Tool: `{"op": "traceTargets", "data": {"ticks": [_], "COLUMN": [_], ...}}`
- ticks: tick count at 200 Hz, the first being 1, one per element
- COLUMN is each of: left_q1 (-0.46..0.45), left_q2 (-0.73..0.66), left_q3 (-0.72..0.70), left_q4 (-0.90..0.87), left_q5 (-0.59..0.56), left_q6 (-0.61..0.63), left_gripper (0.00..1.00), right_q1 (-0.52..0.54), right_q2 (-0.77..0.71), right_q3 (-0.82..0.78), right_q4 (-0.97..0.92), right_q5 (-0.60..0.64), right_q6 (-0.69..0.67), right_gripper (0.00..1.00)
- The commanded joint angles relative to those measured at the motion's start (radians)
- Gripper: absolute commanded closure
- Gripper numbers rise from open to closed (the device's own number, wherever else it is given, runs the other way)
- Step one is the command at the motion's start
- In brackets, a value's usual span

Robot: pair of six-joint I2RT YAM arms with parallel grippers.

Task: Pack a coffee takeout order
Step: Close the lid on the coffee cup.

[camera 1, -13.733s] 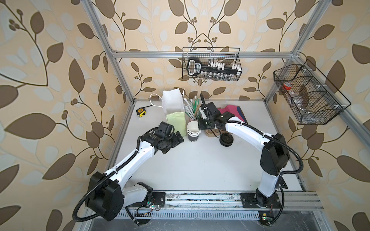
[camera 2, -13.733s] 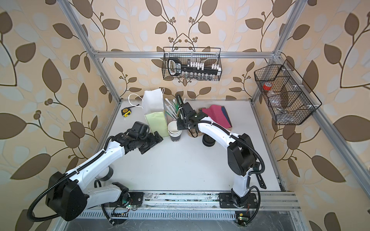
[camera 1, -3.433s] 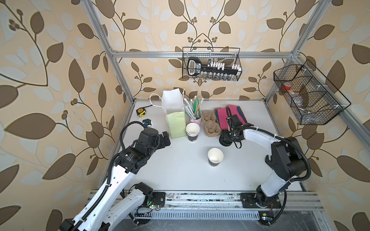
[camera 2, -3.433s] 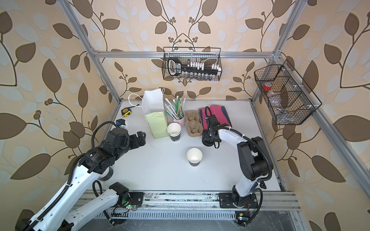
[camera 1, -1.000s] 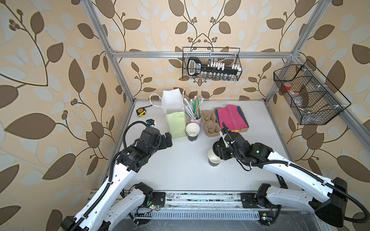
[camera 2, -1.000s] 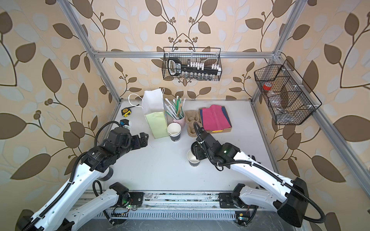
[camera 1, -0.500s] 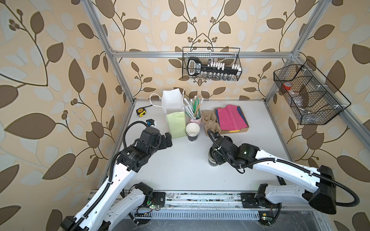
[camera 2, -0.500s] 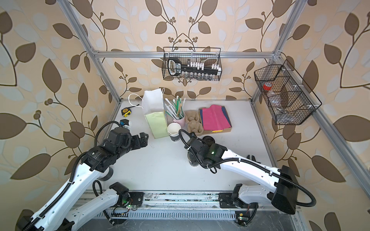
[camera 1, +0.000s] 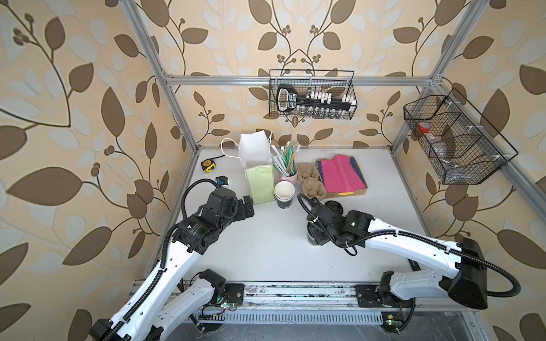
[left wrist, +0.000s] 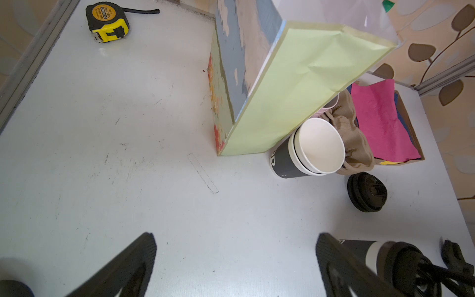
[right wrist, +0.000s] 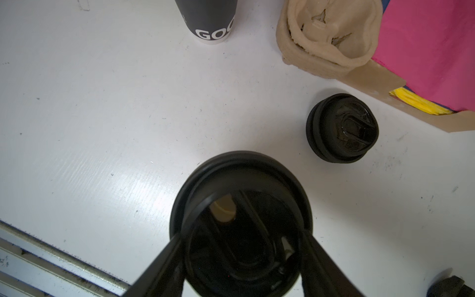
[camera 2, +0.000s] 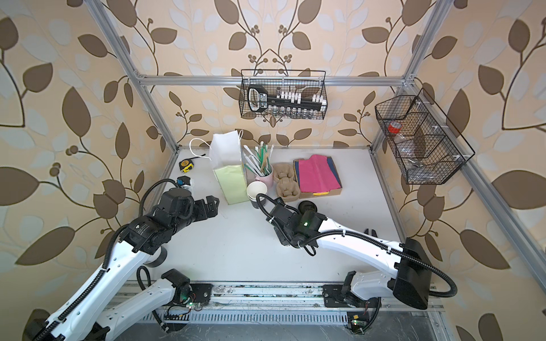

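Leaf-patterned wallpaper and aluminium posts close in the white desk [camera 1: 266, 254] on which we work. We judge the step in hand to be capping. Our right gripper [right wrist: 241, 239] has its fingers [right wrist: 156, 270] clamped on opposite sides of the black domed lid [right wrist: 239, 167]. In the left wrist view that lid sits at the mouth of the dark paper cup [left wrist: 356, 250], which stands upright near the middle of the desk, directly beneath those fingers. Whether the lid has seated all the way round we cannot tell from these views. To do this well we should keep the lid level, centre it over the rim and press straight down with modest force, since a light paper cup could buckle or tip. Our left gripper [left wrist: 236, 239] hangs with its fingers spread wide and empty, off to one side of the cup and apart from it, so it looks free to steady the cup if needed. The moulded-pulp two-cup carrier [camera 1: 308, 181] sits toward the back, touching the cardboard tray [camera 1: 362, 190] that holds the pink napkin [camera 1: 341, 174]. The spare black lid lies between the carrier and the cup.
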Motion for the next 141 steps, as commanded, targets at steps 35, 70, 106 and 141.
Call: {"op": "traceTargets", "data": {"ticks": [35,70,106,141], "left_q1": [-0.009,-0.009,-0.009,-0.009], "left_q2": [-0.01,-0.01,-0.01,-0.01], "left_q3": [0.013,0.013,0.013,0.013], "left_q4": [-0.004,-0.005,-0.005,-0.005], "left_q5": [-0.028,-0.028,-0.028,-0.026], "left_q6": [0.011,0.011,0.011,0.011], "left_gripper": [0.01,0.01,0.01,0.01], "right_q1": [0.009,0.007,0.008,0.0], "right_q2": [0.04,0.06,0.066,0.072], "right_q3": [0.048,0.055,0.068,0.066], "right_q4": [-0.041,-0.055,-0.074,-0.079], "right_q5": [0.02,0.025,0.032,0.018], "right_q6": [-0.021,-0.024,-0.028,-0.036], "right_gripper": [0.37,0.37,0.36,0.35]}}
